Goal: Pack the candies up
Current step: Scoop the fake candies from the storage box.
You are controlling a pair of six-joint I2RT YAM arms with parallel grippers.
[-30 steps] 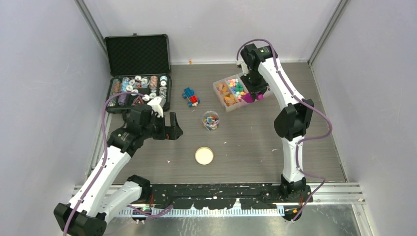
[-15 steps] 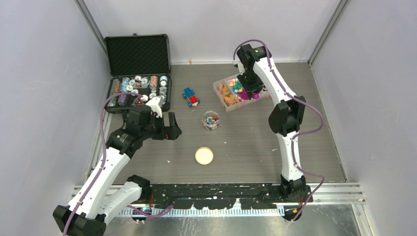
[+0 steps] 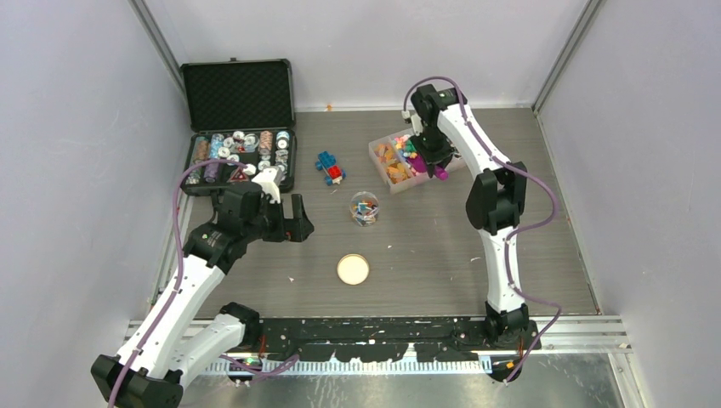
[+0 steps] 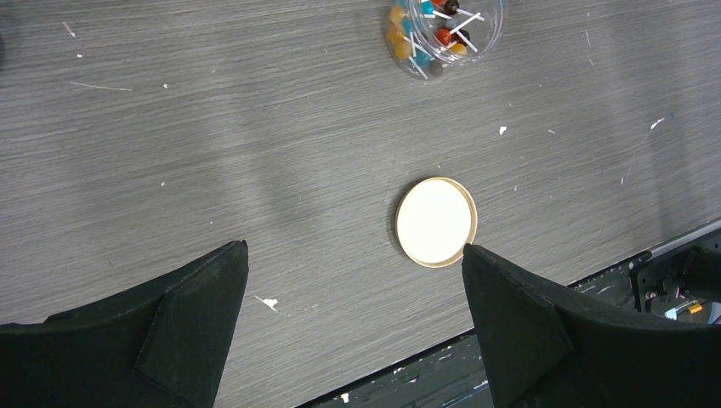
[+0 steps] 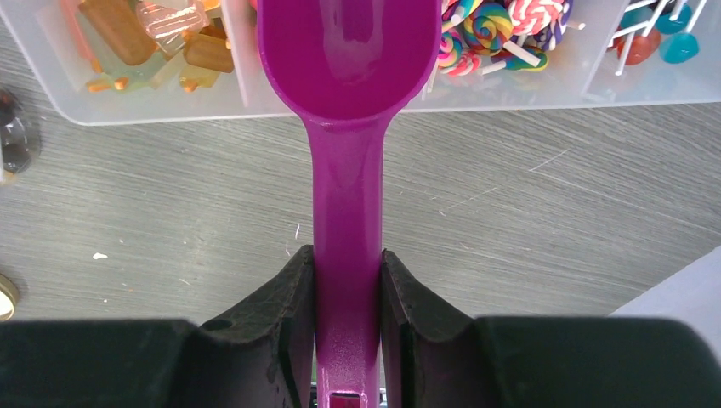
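Upper centre: one purple scoop [image 5: 347, 93] clamped in right gripper [image 5: 347, 265], lowered over one tray [image 5: 544, 93] of candies [image 5: 489, 30]; left gripper [image 4: 354, 248] agape, one lid [image 4: 435, 221] lower centre.

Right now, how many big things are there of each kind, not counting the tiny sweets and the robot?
black case: 1
clear sorting tray: 1
clear jar: 1
round lid: 1
toy brick figure: 1
purple scoop: 1
Total: 6
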